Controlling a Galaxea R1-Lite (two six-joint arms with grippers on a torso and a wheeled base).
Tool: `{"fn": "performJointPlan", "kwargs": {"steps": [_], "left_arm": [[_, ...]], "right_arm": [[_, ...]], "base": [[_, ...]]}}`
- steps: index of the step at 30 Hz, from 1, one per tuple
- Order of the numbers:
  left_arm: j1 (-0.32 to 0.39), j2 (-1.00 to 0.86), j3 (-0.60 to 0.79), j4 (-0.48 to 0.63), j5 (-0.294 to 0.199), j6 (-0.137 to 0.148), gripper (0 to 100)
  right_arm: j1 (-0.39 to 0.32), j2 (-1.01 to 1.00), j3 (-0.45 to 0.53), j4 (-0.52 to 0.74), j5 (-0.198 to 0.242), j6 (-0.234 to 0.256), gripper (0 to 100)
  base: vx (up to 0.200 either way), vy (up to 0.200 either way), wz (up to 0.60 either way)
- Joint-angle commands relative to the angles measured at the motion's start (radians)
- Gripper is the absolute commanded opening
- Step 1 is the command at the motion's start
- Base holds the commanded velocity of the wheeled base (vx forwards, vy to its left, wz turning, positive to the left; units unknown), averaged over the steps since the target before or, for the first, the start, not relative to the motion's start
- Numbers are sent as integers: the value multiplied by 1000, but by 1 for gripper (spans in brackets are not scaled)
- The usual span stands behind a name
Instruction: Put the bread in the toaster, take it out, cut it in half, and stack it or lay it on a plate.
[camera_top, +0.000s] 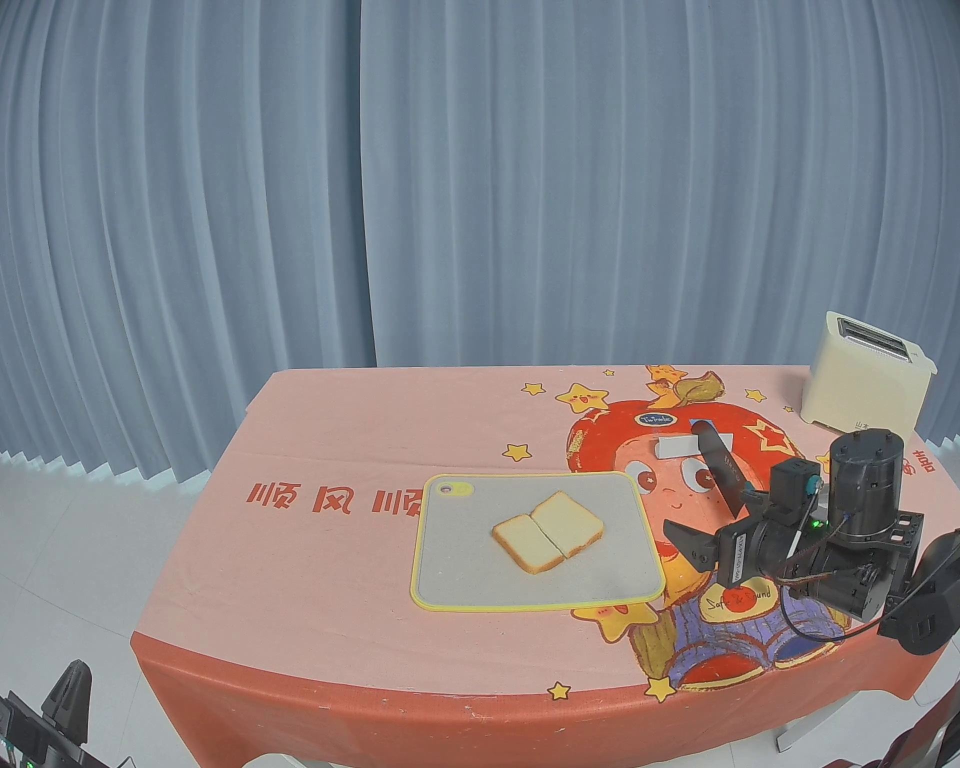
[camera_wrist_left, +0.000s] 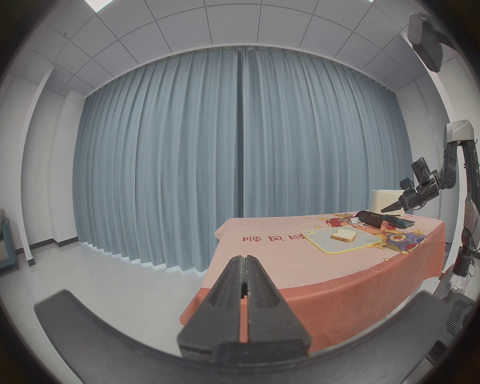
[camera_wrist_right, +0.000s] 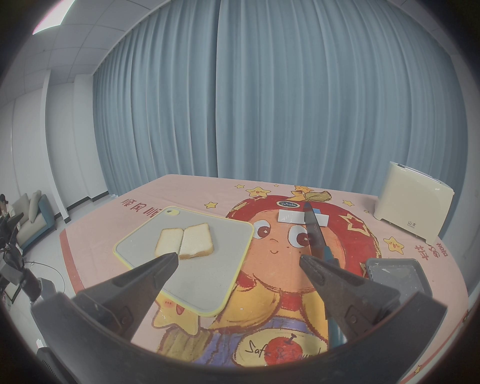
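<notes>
At the far left, our left gripper (camera_wrist_left: 244, 270) hangs low beside the table (camera_top: 340, 430), off its left end and well apart from everything on it; its claw is clenched, the two fingers pressed together with nothing between them. Further along, a grey cutting board (camera_top: 470, 570) with a yellow rim lies flat near the middle of the pink cloth. The bread (camera_top: 548, 532) rests on it, already in two halves that lie side by side and touch along the cut. To the right of the board, a knife (camera_wrist_right: 314, 230) lies on the cartoon print, its tip across a small white strip (camera_top: 680, 446) and its blue handle towards us. Our right gripper (camera_wrist_right: 237, 260) hovers above the table over that handle, its claw spread wide and holding nothing. The cream toaster (camera_top: 865, 385) stands upright at the far right corner.
</notes>
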Motion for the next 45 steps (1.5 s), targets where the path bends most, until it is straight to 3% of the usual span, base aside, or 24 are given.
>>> {"fn": "performJointPlan", "kwargs": {"steps": [1,25,45], "left_arm": [[0,1,18,-1,1,1,0],[-1,1,18,-1,1,-3,0],[-1,1,18,-1,-2,-3,0]], "right_arm": [[6,-1,3,0,0,0,100],[12,0,11,0,0,0,100],[26,65,-131,17,0,-17,100]], "base": [[0,0,0],[0,0,0],[0,0,0]]}}
